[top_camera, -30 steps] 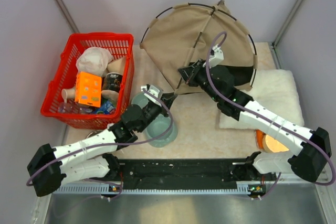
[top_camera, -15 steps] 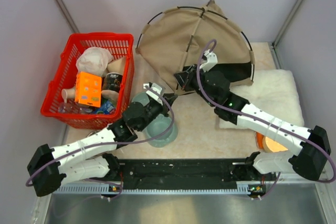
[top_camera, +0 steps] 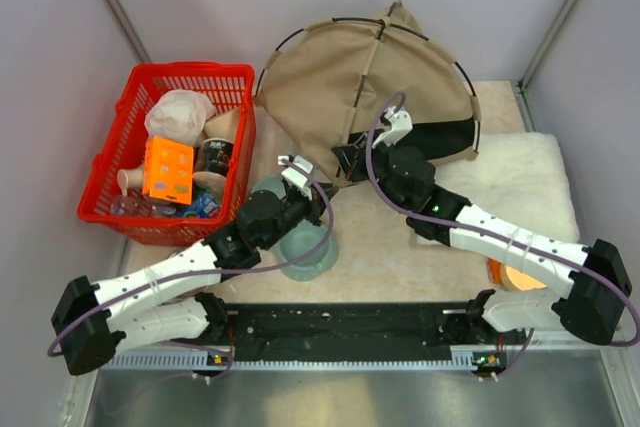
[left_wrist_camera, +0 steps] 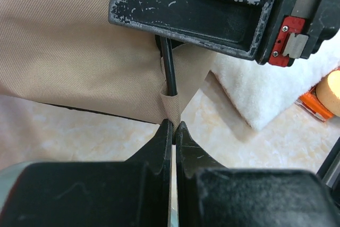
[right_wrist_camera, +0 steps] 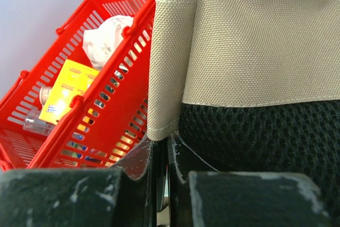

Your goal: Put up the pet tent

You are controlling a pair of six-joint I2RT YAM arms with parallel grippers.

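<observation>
Now the tent (top_camera: 350,77) sits at the back, between the basket (top_camera: 130,209) and the cushion (top_camera: 525,172), its right edge over the cushion. Both grippers meet at its near corner. The left gripper (left_wrist_camera: 173,131) is pinched tight on the fabric tip, and the right gripper (right_wrist_camera: 162,150) is clamped on the sleeve end just above.

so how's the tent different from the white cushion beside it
The pet tent is tan woven fabric with black lining and thin dark poles; the cushion is fluffy white. The pet tent is bowed into a fan by its poles; the cushion lies flat. The left gripper and right gripper are shut on the pet tent's near corner; neither holds the cushion. Both are soft fabric.
</observation>
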